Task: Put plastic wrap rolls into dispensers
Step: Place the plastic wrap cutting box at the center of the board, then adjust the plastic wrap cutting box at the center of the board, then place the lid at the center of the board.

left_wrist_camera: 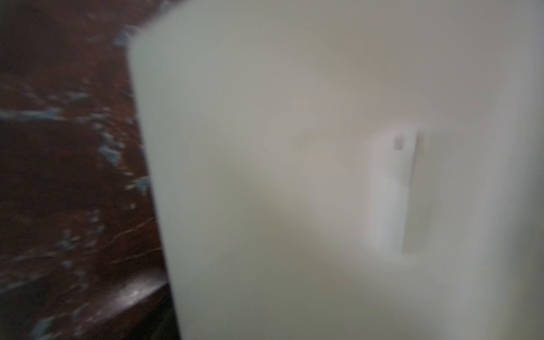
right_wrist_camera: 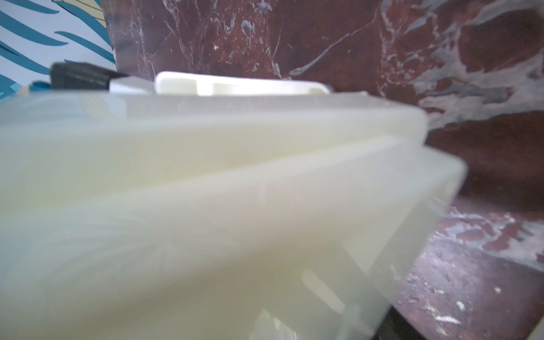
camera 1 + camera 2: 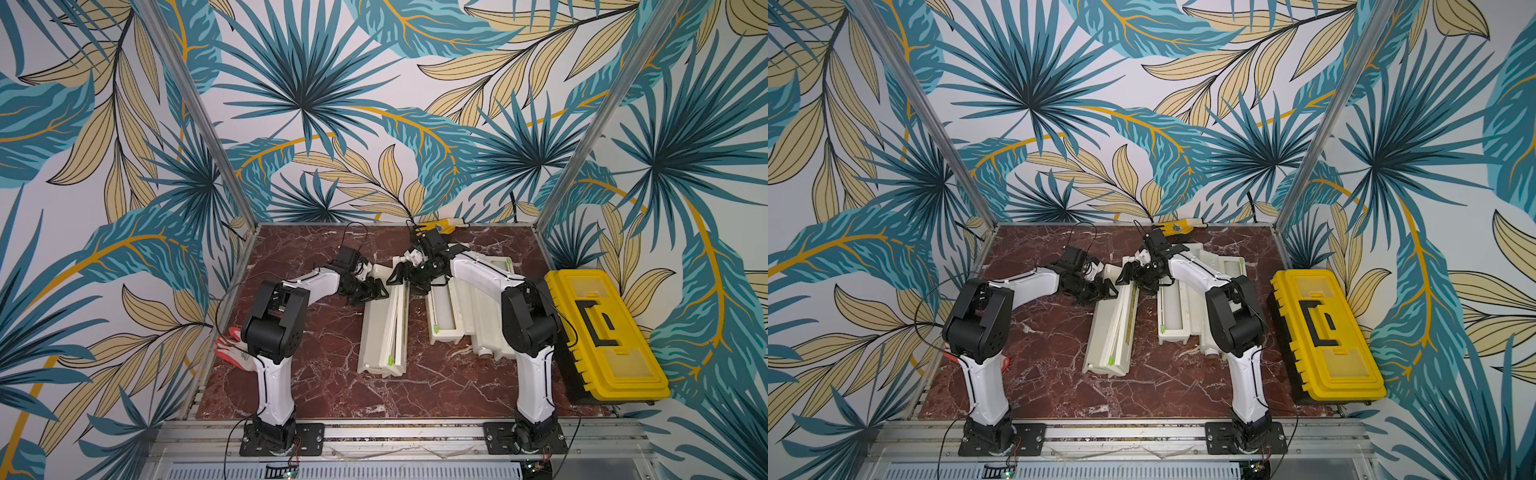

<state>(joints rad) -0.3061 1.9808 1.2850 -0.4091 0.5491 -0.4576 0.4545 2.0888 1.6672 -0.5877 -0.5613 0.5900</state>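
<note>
Branching veins on red-marble tabletop (image 3: pixel 324 374), leaf-print walls (image 3: pixel 291 104); left end effector (image 3: pixel 374 293), right end effector (image 3: pixel 398 276) seemingly at dispenser (image 3: pixel 382 332), grips indiscernible.

The red-brown marble counter (image 3: pixel 332 386) carries a cream dispenser (image 3: pixel 380 332) near its centre, lying front to back. A second dispenser (image 3: pixel 446 320) lies just to its right, and a third dispenser (image 3: pixel 482 328), partly hidden, lies against that one. A yellow toolbox (image 3: pixel 602 332) sits along the right edge, a red-and-white glove (image 3: pixel 230 347) lies at the left edge, and a small yellow object (image 3: pixel 440 224) rests at the far edge.
</note>
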